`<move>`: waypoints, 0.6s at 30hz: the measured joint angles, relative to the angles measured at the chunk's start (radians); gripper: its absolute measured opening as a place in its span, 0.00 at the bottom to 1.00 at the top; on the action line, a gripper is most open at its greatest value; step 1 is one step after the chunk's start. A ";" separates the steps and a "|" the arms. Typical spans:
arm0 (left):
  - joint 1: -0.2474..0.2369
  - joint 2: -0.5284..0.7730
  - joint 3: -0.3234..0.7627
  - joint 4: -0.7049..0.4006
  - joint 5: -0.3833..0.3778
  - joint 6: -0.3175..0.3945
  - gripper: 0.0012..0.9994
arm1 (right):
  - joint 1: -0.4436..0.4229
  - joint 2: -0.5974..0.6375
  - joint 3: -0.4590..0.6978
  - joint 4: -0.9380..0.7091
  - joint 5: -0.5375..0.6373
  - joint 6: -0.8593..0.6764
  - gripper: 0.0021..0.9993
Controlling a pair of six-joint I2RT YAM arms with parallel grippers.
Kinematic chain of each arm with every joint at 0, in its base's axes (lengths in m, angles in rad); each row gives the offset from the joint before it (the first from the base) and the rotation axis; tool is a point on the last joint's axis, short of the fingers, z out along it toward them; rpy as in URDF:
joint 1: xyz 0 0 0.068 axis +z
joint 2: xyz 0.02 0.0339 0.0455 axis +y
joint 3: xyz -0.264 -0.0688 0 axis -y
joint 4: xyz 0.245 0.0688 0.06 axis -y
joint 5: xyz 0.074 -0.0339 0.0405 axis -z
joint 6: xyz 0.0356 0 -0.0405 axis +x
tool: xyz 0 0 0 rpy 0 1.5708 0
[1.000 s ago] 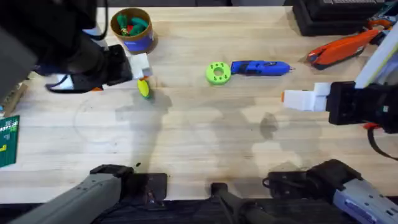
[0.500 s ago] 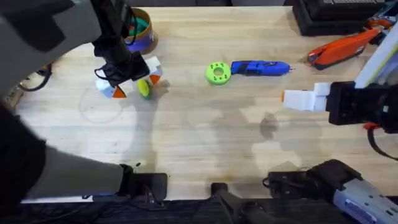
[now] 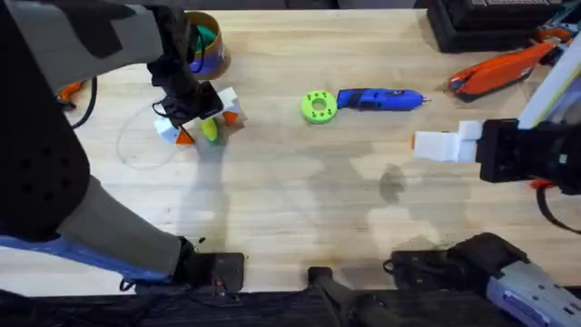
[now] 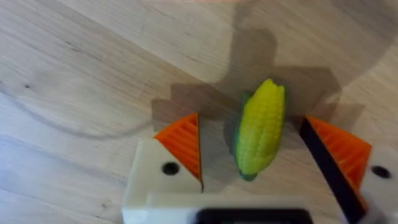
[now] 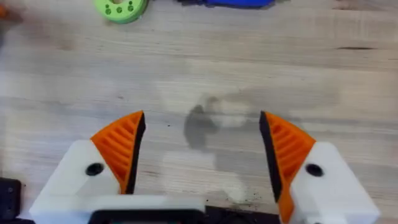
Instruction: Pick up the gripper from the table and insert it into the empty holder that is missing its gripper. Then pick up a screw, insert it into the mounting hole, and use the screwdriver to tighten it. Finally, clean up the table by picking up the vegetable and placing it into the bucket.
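Vegetable [image 3: 210, 132], a small yellow ear of toy corn with green at its base, lies flat on the pale wooden table [image 3: 290, 209], and I take it as my landmark. My left gripper [image 3: 197, 122] is down over it with fingers spread: from my left wrist I see one orange ribbed pad on each side of the corn [image 4: 260, 127], gaps of bare wood between, neither pad touching it. A faint ring mark curves across the grain just beside the corn. Behind the corn, close by, stands the bucket [image 3: 201, 45], tan rim and blue band, with green and red pieces inside. To the right of the corn, well apart, sits a lime-green disc [image 3: 319, 106] with holes, and touching its far side lies the blue screwdriver [image 3: 381, 99]. Farther right still, my right gripper [image 3: 427, 143] hangs over bare wood, its orange pads [image 5: 121, 146] wide apart and holding nothing, grey shadows on the boards beneath. At the far right, behind it, an orange tool [image 3: 499, 73] rests beside a black case [image 3: 481, 23] at the table's back edge.
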 joint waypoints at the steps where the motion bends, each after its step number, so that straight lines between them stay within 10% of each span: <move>1: 0.000 0.000 0.000 -0.001 0.000 0.002 0.94 | 0.000 0.000 0.000 0.000 0.000 0.000 0.99; 12: -0.001 0.000 0.010 -0.034 0.003 0.021 0.04 | 0.000 0.000 0.000 0.000 0.000 0.000 0.99; 18: 0.001 0.002 0.023 -0.082 0.002 0.021 0.03 | 0.000 0.000 0.000 0.000 0.000 0.000 0.99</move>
